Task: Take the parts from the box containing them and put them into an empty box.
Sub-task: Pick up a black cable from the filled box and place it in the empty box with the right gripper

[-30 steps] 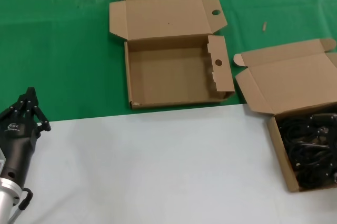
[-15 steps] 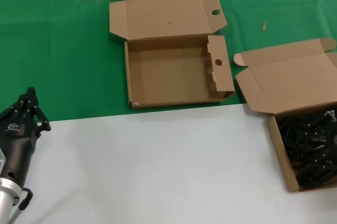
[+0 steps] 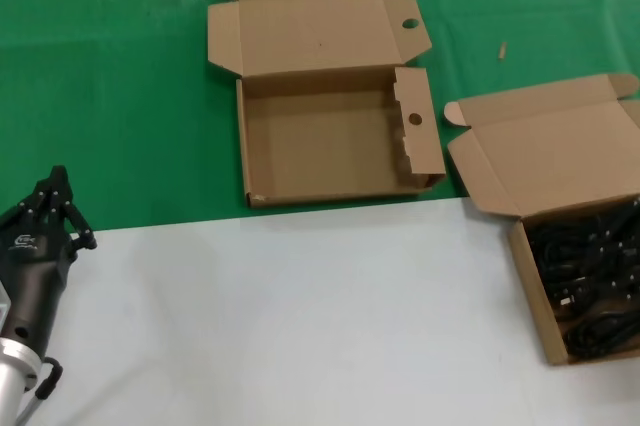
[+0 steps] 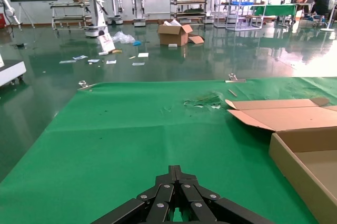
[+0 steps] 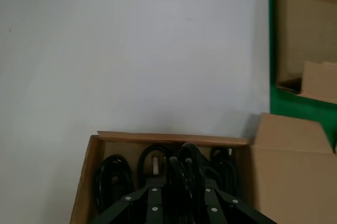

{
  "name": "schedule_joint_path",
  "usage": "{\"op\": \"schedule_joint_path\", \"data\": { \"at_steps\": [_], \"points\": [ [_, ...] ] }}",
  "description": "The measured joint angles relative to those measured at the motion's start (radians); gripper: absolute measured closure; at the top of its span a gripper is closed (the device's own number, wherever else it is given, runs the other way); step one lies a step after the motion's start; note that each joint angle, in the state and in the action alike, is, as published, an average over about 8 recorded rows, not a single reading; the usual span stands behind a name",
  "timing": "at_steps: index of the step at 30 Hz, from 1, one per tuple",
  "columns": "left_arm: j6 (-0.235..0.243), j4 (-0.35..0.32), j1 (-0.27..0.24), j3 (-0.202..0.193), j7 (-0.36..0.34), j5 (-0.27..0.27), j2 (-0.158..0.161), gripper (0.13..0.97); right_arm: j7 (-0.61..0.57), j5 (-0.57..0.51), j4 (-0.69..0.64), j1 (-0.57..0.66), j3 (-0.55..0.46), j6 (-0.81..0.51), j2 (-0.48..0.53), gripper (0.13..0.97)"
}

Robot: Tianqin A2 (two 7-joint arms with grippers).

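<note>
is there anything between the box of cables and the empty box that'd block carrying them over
Nothing visible does. The empty box lies open on the green cloth, the box of cables open to its right, with only bare tabletop between. The right gripper sits among the cables; the left gripper is parked far left.

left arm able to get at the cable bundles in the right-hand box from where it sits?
Probably not. The left gripper is parked at the near left, and the cable bundles lie in the plain-lidded box at the far right. Nothing blocks it; the right gripper is already over them.
</note>
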Motion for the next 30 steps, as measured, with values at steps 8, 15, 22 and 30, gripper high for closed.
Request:
{"op": "schedule_joint_path", "data": {
  "at_steps": [8,15,22,30],
  "points": [
    [0.000,0.000,0.000,0.000,0.000,0.000,0.000,0.957,0.116,-0.023,0.086,0.069,0.014,-0.053,0.019,0.881],
    [0.000,0.000,0.000,0.000,0.000,0.000,0.000,0.957,0.160,-0.065,0.091,0.199,-0.004,-0.086,-0.047,0.881],
    [0.000,0.000,0.000,0.000,0.000,0.000,0.000,0.957,0.166,-0.125,0.034,0.350,-0.059,-0.083,-0.189,0.881],
    [0.000,0.000,0.000,0.000,0.000,0.000,0.000,0.957,0.121,-0.197,-0.126,0.513,-0.144,-0.019,-0.412,0.881]
  ]
}}
